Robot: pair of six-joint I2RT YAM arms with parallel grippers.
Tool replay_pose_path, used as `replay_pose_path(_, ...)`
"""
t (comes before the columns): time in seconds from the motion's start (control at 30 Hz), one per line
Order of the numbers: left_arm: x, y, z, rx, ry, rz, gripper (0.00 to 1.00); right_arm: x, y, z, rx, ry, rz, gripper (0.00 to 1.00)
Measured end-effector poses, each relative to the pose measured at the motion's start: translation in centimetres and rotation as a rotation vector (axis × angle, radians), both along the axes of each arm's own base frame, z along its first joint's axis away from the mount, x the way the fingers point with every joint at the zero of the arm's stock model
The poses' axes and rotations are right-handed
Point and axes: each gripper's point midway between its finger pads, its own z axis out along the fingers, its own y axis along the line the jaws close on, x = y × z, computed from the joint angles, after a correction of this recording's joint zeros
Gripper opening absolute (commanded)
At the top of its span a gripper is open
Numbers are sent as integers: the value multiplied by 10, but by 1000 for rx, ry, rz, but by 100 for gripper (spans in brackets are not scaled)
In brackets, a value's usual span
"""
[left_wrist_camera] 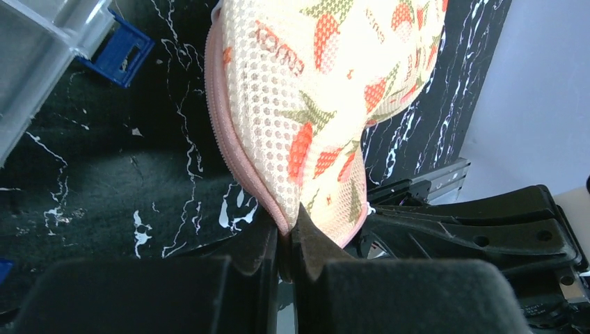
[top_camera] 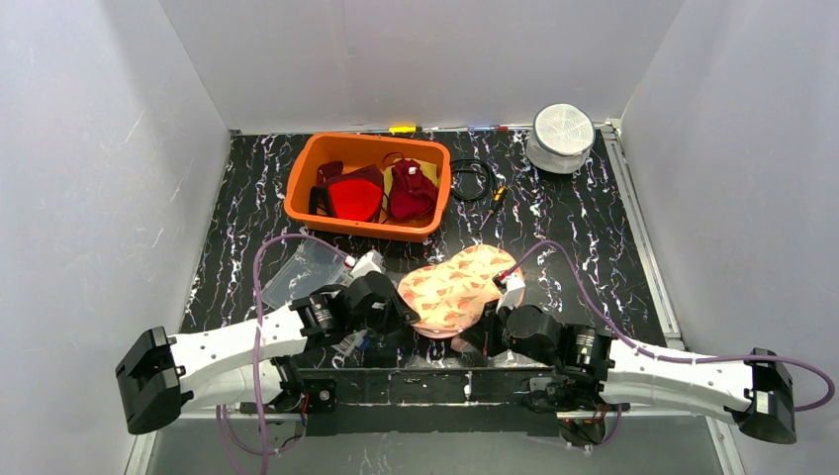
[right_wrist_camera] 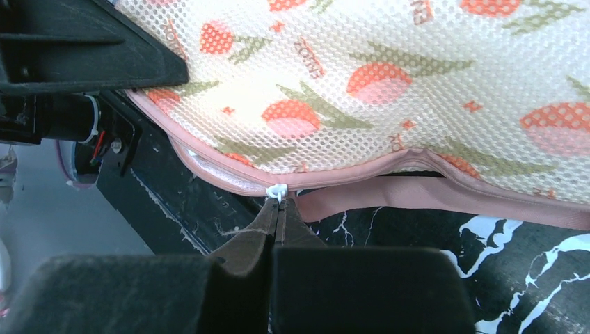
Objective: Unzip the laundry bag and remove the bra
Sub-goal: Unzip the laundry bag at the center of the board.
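Note:
The laundry bag (top_camera: 453, 288) is cream mesh with a strawberry print and pink zip edging; it lies near the table's front edge between both arms. My left gripper (left_wrist_camera: 287, 233) is shut on the bag's pink edge (left_wrist_camera: 278, 209) at its near left corner. My right gripper (right_wrist_camera: 279, 207) is shut on the white zipper pull (right_wrist_camera: 277, 191) on the bag's near seam; a short stretch of zip beside the pull gapes. The bag (right_wrist_camera: 389, 76) fills the top of the right wrist view. The bra is hidden inside the bag.
An orange basket (top_camera: 299, 194) with red garments stands behind the bag. A clear plastic box (top_camera: 297, 272) lies at the left, its corner (left_wrist_camera: 42, 62) beside my left gripper. A black cable (top_camera: 473, 180) and a white round container (top_camera: 561, 138) sit at the back right.

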Motion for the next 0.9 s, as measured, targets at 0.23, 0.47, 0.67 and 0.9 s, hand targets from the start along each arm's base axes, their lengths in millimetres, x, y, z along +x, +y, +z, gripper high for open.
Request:
replay_pose_path(0.23, 10, 3, -11, 30, 45, -46, 0, 3, -4, -2, -10, -3, -25, 1)
replay_pose_path(0.47, 27, -12, -13, 98, 48, -133, 44, 4, -8, -15, -39, 5, -38, 1)
replay_pose_path(0.67, 19, -3, -4, 88, 41, -143, 82, 5, -1, -18, -41, 4, -29, 1)
replay_pose_path(0.9, -10, 18, -3, 18, 99, -72, 89, 4, 8, -24, -53, 11, -3, 1)
